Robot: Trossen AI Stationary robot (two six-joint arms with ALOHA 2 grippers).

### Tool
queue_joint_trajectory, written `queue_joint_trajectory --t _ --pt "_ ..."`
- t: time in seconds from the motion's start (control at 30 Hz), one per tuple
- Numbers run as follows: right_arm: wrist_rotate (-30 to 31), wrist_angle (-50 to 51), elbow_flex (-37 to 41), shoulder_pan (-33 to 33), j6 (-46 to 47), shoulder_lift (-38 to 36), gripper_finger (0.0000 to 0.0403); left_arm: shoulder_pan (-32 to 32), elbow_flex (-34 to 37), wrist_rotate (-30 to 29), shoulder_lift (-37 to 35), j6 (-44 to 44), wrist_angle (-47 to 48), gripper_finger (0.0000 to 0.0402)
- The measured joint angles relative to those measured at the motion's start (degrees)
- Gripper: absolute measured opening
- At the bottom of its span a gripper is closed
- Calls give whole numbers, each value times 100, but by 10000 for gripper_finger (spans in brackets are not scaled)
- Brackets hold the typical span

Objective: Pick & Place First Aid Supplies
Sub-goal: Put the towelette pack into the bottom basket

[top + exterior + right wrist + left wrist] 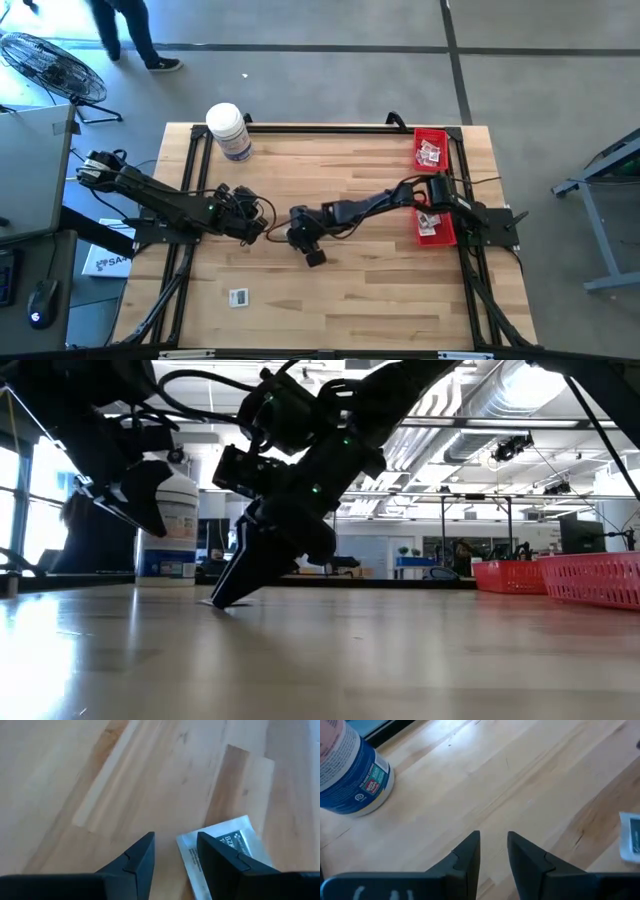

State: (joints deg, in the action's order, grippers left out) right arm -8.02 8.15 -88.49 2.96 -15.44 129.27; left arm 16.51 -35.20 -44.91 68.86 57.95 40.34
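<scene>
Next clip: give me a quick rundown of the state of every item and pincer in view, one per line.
Right pincer: down at the table middle, open, one finger over a packet's edge.
Packet at right pincer: flat on the wood, not gripped.
Left pincer: hovering left of centre, open, empty.
Loose packet: flat on the table's near left part, untouched.
Red bins: at the right edge, packets inside.
White jar: upright, lid on.

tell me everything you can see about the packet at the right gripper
The packet is a small flat square of white, slightly glossy wrapper with dark print and a crimped edge. It lies flat on the wooden table near its middle. The right gripper is open low over it, one finger covering part of it; contact is unclear.
</scene>
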Motion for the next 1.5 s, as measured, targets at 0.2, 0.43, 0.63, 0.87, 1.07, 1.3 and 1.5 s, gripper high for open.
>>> queue_joint_trajectory --t 0.2,0.43,0.63,0.87,1.07,1.3,1.5 --pt "164 51 -50 -42 28 -2 140 0 0 -3 2 0 3 96" --pt "99 105 -17 -104 -2 15 140 0 0 -37 2 0 -5 96" --pt "178 -64 286 -160 -5 67 138 0 0 -39 2 2 -18 96" --pt "367 -220 525 -240 22 76 99 0 0 -47 2 22 -37 96" --pt "463 -351 653 -367 360 74 54 0 0 -49 2 44 -39 96" --pt "540 -418 668 -378 535 47 6 0 0 -44 2 45 -44 96" --pt "523 -257 712 -380 955 -302 3 0 0 -48 2 46 -48 96"
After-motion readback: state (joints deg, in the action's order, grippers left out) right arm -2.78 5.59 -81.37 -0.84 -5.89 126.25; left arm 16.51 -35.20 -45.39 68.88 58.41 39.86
